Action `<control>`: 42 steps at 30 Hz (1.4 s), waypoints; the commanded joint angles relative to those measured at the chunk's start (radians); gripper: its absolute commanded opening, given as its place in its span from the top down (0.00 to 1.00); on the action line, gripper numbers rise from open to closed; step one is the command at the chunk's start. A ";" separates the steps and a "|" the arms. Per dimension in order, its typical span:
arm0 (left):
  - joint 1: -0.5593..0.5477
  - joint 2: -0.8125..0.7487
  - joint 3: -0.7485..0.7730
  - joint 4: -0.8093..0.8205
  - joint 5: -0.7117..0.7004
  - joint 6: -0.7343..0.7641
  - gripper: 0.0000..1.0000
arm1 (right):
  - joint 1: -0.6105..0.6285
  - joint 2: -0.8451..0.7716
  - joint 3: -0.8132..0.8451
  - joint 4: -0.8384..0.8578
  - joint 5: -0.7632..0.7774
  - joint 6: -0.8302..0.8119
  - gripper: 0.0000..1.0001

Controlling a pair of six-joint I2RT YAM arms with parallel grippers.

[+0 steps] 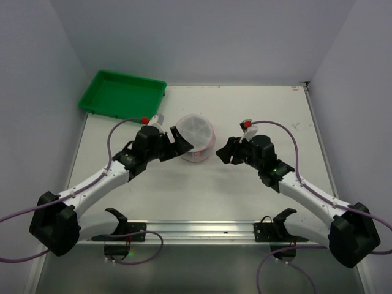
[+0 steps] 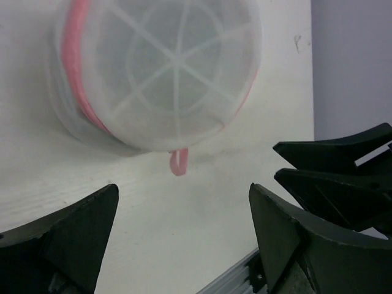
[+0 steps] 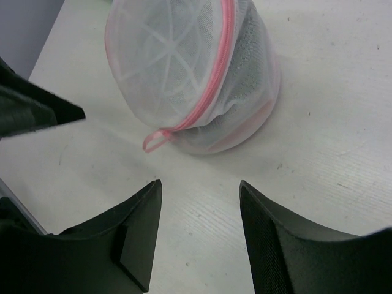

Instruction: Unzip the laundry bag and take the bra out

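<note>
laundry bag (image 1: 196, 138) lies between left end effector (image 1: 177, 139) and right end effector (image 1: 222, 152), both spread apart, empty.

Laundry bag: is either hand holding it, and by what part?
Nothing held. Left hand and right hand are open; neither grips the laundry bag.

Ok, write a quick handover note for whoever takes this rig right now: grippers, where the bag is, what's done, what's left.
Round white mesh laundry bag with pink zipper rim: on the table between both grippers, touched by neither; pink pull loop at its base.
Left gripper: open, empty, just short of the bag.
Right gripper: open, empty, facing it from the opposite side.
Done: nothing; zipper looks shut.
Left: unzip, pull out the bra, not discernible through the mesh.
</note>
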State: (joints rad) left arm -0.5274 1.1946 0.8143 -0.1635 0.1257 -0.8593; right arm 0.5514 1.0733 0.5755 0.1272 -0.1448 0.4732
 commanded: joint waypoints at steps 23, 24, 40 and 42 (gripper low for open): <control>-0.089 0.183 -0.230 0.553 -0.175 -0.273 0.34 | 0.005 -0.095 -0.008 -0.008 -0.067 -0.048 0.44; -0.089 0.181 -0.234 0.556 -0.179 -0.273 0.34 | 0.004 -0.095 -0.009 -0.005 -0.068 -0.048 0.44; -0.089 0.277 -0.273 0.737 -0.250 -0.256 0.68 | 0.007 -0.108 0.009 -0.041 -0.088 -0.082 0.44; -0.088 0.263 -0.255 0.728 -0.247 -0.236 0.86 | 0.015 -0.105 0.023 -0.052 -0.085 -0.107 0.44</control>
State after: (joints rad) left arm -0.6167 1.4719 0.5503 0.4740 -0.0700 -1.1217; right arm 0.5541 0.9821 0.5663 0.0929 -0.2131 0.4141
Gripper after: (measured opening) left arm 0.196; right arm 0.556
